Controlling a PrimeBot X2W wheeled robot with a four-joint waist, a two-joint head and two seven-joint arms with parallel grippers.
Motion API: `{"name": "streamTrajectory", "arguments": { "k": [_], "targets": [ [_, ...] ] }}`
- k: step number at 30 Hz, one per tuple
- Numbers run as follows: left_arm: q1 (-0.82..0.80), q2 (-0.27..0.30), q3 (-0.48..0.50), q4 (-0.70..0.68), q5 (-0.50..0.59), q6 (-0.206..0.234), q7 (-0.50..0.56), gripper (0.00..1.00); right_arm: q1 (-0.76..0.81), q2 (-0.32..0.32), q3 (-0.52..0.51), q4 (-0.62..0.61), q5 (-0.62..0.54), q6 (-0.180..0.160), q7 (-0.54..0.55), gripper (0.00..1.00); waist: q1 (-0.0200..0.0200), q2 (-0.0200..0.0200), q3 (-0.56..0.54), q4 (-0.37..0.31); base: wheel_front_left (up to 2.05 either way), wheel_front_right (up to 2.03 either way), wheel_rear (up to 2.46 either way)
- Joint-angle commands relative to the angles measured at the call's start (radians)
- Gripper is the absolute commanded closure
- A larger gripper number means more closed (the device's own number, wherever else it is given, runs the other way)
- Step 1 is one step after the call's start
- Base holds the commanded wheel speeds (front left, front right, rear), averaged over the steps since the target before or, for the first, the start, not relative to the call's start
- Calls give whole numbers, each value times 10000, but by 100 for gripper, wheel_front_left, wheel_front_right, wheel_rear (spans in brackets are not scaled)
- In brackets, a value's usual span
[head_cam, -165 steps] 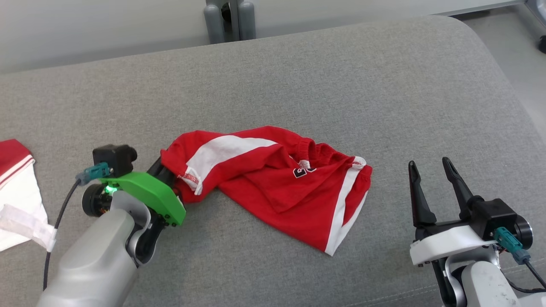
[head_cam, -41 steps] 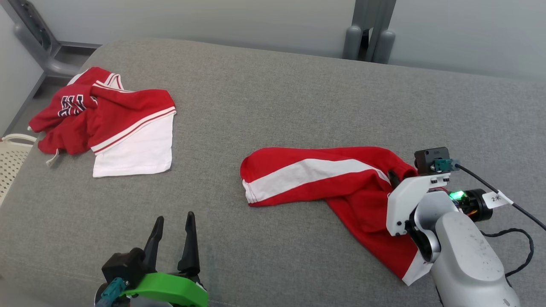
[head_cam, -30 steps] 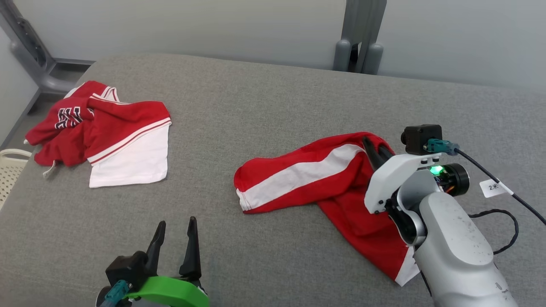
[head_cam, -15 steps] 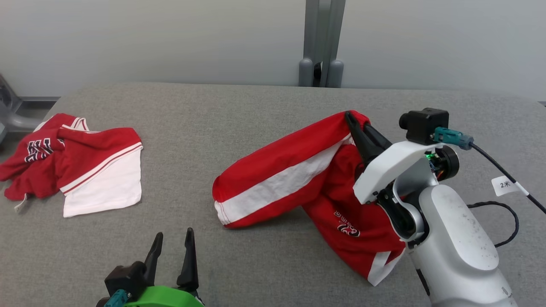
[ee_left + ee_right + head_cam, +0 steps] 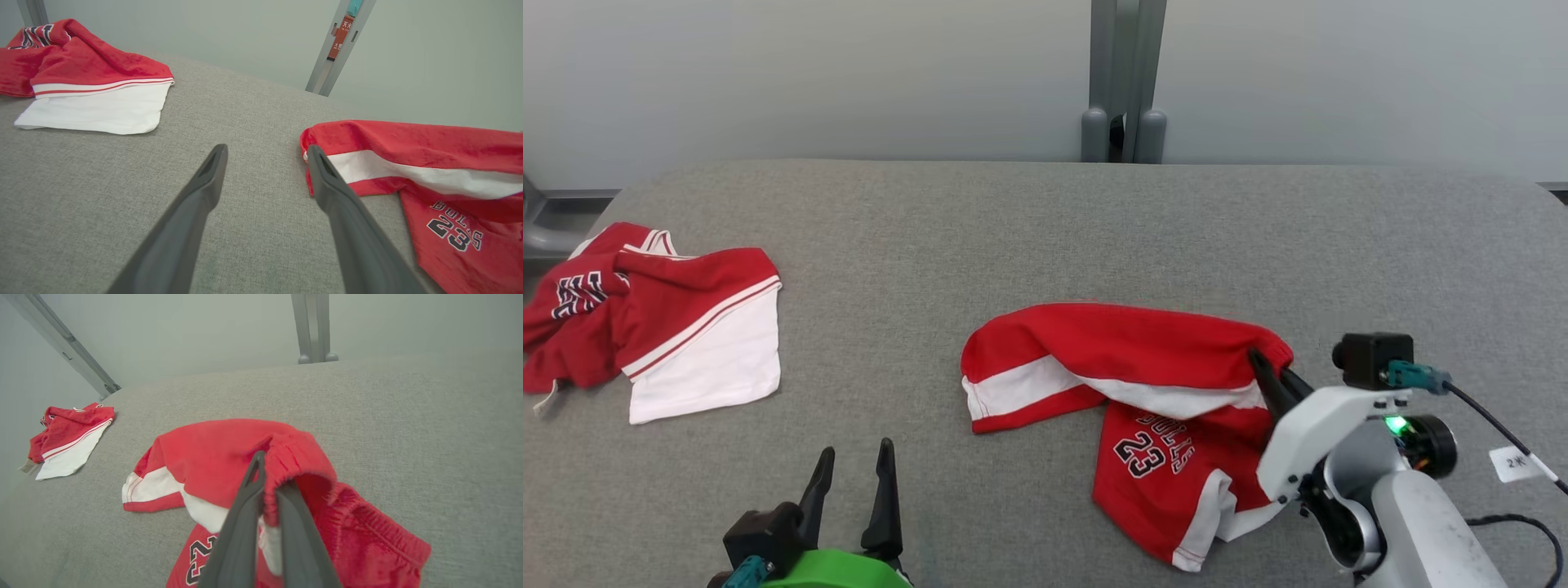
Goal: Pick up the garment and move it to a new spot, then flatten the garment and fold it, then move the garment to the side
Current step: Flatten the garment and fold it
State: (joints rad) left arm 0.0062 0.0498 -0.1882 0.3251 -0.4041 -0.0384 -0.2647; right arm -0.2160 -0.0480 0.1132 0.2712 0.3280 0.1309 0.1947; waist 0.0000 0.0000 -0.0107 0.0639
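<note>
A grey upholstered surface is stretching from left to right across the scene, its far corners rounded, with a pale wall running behind it; a grey frame leg is showing at the far left, and a grey upright post is standing against the wall behind the middle of the far edge. At the left, a second red and white garment is lying crumpled, well apart from everything else; nearer, the left gripper is hovering over bare upholstery, its two dark fingers spread with nothing between them. Right of centre, the garment, red shorts with white side stripes and the number 23, is lying on the surface; the right gripper is pinching its elastic waistband, fingers closed tight on the cloth, which is draping over them; a white tag is hanging further right.

The head view's left edge is cutting off the second garment, and its dark lettering is folded beyond reading; the bottom edge is cutting off the left gripper's body; the word above the 23 is creased and only partly legible; the right fingertips are partly buried in red cloth.
</note>
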Motion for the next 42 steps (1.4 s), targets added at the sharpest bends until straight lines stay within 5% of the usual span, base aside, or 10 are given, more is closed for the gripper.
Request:
{"name": "streamTrajectory", "arguments": {
  "k": [1,16,18,19,20,29,42],
  "targets": [
    [126,13,49,-38,10,27,5,0,292,-42,-320,-104,-195,-3,63,100,0,0,91,-124,0,0,0],
    [-411,14,-122,94,95,-62,5,0,498,-133,-2385,782,-995,-3,-4,100,0,0,467,-251,0,0,0],
    [-459,14,-169,131,71,-74,5,0,369,-188,-2380,1057,-990,-5,-175,60,0,0,487,-215,0,0,0],
    [-476,14,-186,151,58,-78,5,0,307,-187,-2368,1159,-978,-5,-273,18,0,0,490,-203,0,0,0],
    [-498,14,-204,168,39,-82,5,0,234,-226,-2307,1259,-1000,-5,-452,0,0,0,495,-193,0,0,0],
    [-651,14,-402,150,-19,-114,5,0,329,-362,-2239,1848,-1147,-5,-1508,0,0,0,447,-279,0,0,0],
    [-507,14,-605,-202,-49,-20,5,0,1182,-115,-2245,122,-1800,-5,-3245,0,0,0,65,-542,0,0,0]
  ]
}}
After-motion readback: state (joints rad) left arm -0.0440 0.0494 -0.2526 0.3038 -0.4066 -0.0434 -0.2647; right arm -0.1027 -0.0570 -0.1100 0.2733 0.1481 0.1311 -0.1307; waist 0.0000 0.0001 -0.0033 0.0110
